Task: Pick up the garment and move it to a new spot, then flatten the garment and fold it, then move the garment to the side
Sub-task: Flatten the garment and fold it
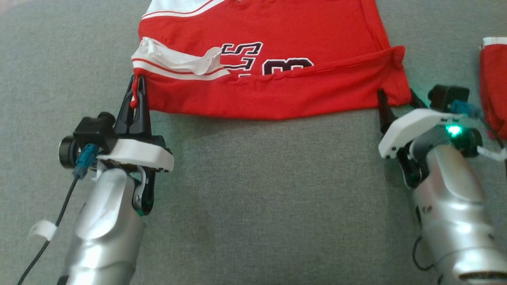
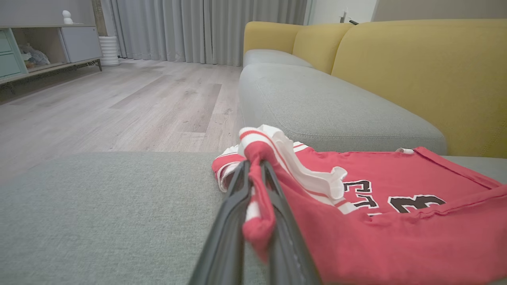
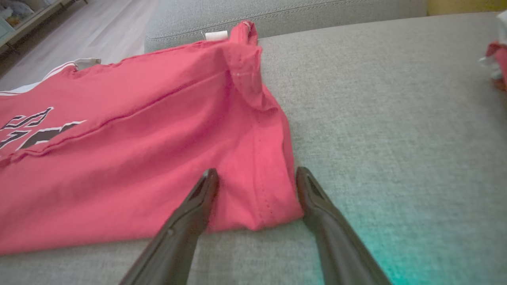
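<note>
The garment (image 1: pixel 277 79) is a red jersey with white striped trim and dark lettering, spread on a grey cushion (image 1: pixel 253 198), its near hem folded up over the print. My left gripper (image 1: pixel 136 89) is shut on the jersey's near left corner; the left wrist view shows red cloth (image 2: pixel 255 213) pinched between the two dark fingers. My right gripper (image 1: pixel 396 99) stands open at the near right corner. In the right wrist view that corner (image 3: pixel 257 198) lies between the spread fingertips of the right gripper (image 3: pixel 255 178), and the garment (image 3: pixel 119 158) stretches away to the left.
Another red and white piece of cloth (image 1: pixel 493 87) lies at the right edge of the cushion. A yellow sofa back (image 2: pixel 416 71) runs behind the grey seat. Wooden floor (image 2: pixel 119 99), curtains and a low cabinet (image 2: pixel 39 51) lie beyond the cushion's far edge.
</note>
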